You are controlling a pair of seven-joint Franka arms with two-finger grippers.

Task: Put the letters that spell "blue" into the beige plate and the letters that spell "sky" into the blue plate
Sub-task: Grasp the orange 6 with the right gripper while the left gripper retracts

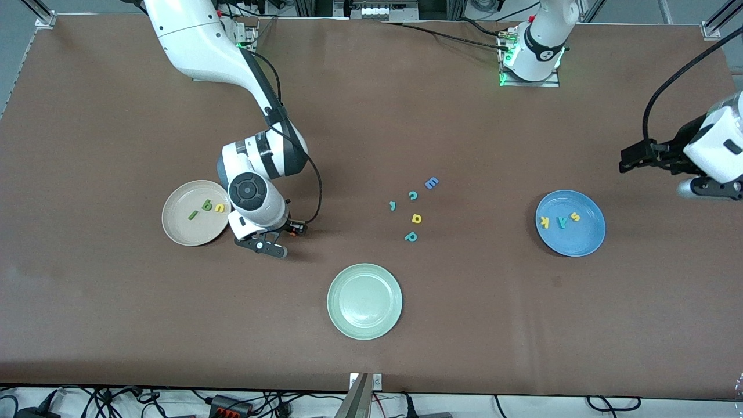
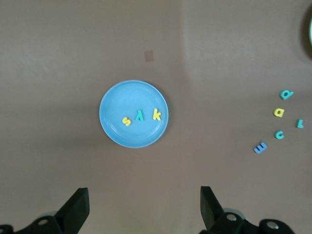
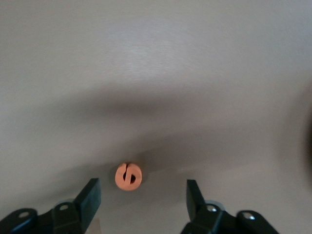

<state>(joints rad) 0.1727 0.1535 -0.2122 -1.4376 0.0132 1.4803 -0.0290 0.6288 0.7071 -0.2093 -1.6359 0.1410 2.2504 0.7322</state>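
The beige plate [image 1: 180,229] lies toward the right arm's end and holds the dark green b [image 1: 206,205], the thin l [image 1: 193,215] and the yellow u [image 1: 220,208]. The orange e [image 1: 296,231] [image 3: 128,176] lies on the table beside that plate. My right gripper [image 1: 270,247] [image 3: 142,200] is low over the table, open, with the e just ahead of its fingertips and nothing between them. The blue plate [image 1: 583,241] [image 2: 117,97] holds s [image 2: 126,121], y [image 2: 140,116] and k [image 2: 156,114]. My left gripper [image 1: 696,188] [image 2: 144,204] is moving, open, high beside the blue plate.
A pale green plate [image 1: 364,325] lies nearest the front camera. Mid-table lie a periwinkle E [image 1: 431,183], a teal c [image 1: 413,195], a small teal letter [image 1: 393,205], a small yellow letter [image 1: 416,218] and a teal p [image 1: 411,236].
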